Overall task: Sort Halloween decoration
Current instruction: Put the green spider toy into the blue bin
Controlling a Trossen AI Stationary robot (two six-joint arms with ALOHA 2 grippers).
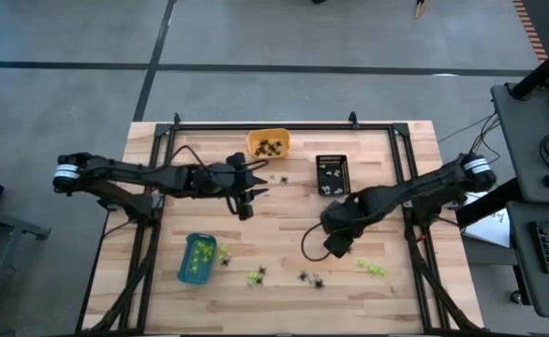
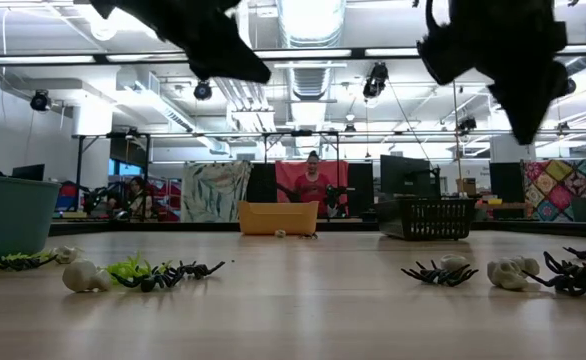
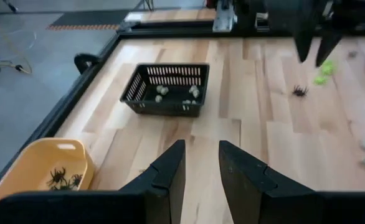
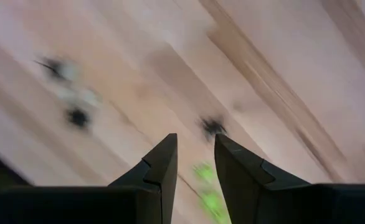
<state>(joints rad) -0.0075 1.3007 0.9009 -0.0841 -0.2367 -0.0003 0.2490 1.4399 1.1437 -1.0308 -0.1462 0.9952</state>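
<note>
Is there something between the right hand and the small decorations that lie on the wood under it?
Nothing visible is in the way. The right hand hangs above the bare table, fingers slightly apart and empty, and the black spider and lime-green trinkets lie in the open below it. The left hand waits apart, near the orange tray.

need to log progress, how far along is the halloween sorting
Partly done. Black plastic spiders lie in the orange tray, whitish pieces in the black mesh basket, lime-green trinkets in the blue tray. Nothing is in hand: the left claw and right claw are both empty. Loose trinkets still lie scattered along the table's near side.
</note>
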